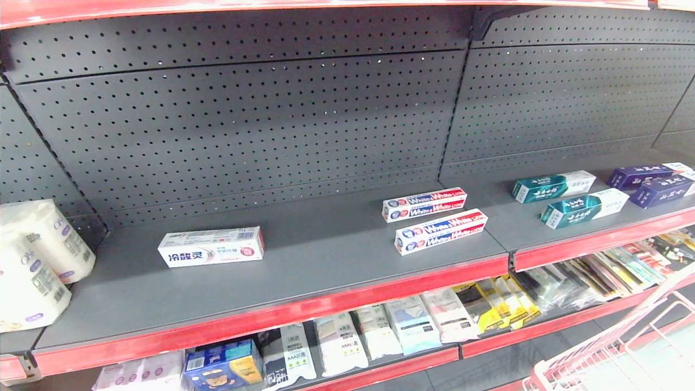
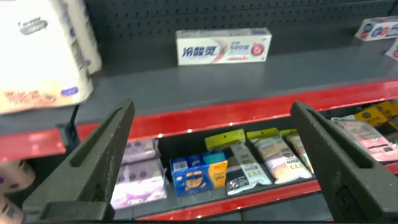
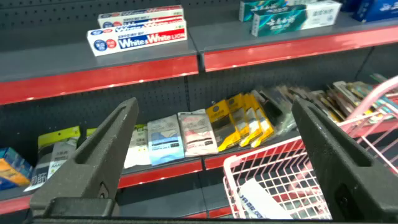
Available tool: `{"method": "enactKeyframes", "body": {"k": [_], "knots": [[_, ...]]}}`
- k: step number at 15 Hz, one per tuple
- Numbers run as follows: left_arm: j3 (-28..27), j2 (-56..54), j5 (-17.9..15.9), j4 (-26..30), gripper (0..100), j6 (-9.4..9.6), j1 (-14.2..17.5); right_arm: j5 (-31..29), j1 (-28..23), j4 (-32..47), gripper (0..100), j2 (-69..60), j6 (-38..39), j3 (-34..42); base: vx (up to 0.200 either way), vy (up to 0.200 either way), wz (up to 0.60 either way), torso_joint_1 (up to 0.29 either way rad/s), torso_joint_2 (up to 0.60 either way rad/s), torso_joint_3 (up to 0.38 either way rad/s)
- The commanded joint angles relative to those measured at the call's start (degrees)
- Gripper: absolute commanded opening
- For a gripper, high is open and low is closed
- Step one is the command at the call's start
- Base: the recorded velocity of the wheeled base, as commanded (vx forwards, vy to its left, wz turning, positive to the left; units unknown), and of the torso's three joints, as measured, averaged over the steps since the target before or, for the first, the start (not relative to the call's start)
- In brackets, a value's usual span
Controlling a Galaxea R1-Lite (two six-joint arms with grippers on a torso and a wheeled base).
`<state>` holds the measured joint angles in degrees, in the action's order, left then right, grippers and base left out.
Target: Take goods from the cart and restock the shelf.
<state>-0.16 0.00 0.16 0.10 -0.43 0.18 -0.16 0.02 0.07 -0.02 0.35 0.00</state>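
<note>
A dark grey shelf (image 1: 304, 255) with a red front edge carries toothpaste boxes. A white box with pink end (image 1: 211, 246) (image 2: 223, 46) lies left of centre. Two red-and-white boxes (image 1: 431, 220) (image 3: 138, 30) lie in the middle, two teal boxes (image 1: 570, 198) (image 3: 289, 15) and two purple boxes (image 1: 651, 182) to the right. The pink wire cart (image 1: 613, 347) (image 3: 292, 180) stands at the lower right, with a white package (image 3: 258, 199) inside. My left gripper (image 2: 211, 162) is open, facing the shelf edge. My right gripper (image 3: 211, 162) is open above the cart.
Paper roll packs (image 1: 32, 260) (image 2: 43, 53) sit at the shelf's left end. The lower shelf (image 1: 380, 331) holds packets, yellow packs (image 3: 239, 121) and a blue box (image 2: 199, 173). Perforated back panels (image 1: 271, 119) rise behind the shelf. A wide bare stretch lies between the boxes.
</note>
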Motion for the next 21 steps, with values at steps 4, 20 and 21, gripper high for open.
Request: {"method": "enactKeyframes", "body": {"k": [4,20,21], "knots": [[0.0,0.0,0.0,0.1,100,-0.01,0.0,0.1,0.0,-0.1,100,0.0,-0.1,0.0,0.0,0.0,0.0,0.0,0.0,0.0],[0.0,0.0,0.0,0.1,100,-0.01,0.0,4.9,-24.1,4.8,100,84.2,-22.7,-31.6,0.0,0.0,0.0,0.0,0.0,0.0],[0.0,0.0,0.0,0.1,100,-0.01,0.0,6.3,-26.5,3.6,100,86.2,-25.4,-30.5,0.0,0.0,0.0,0.0,0.0,0.0]]}}
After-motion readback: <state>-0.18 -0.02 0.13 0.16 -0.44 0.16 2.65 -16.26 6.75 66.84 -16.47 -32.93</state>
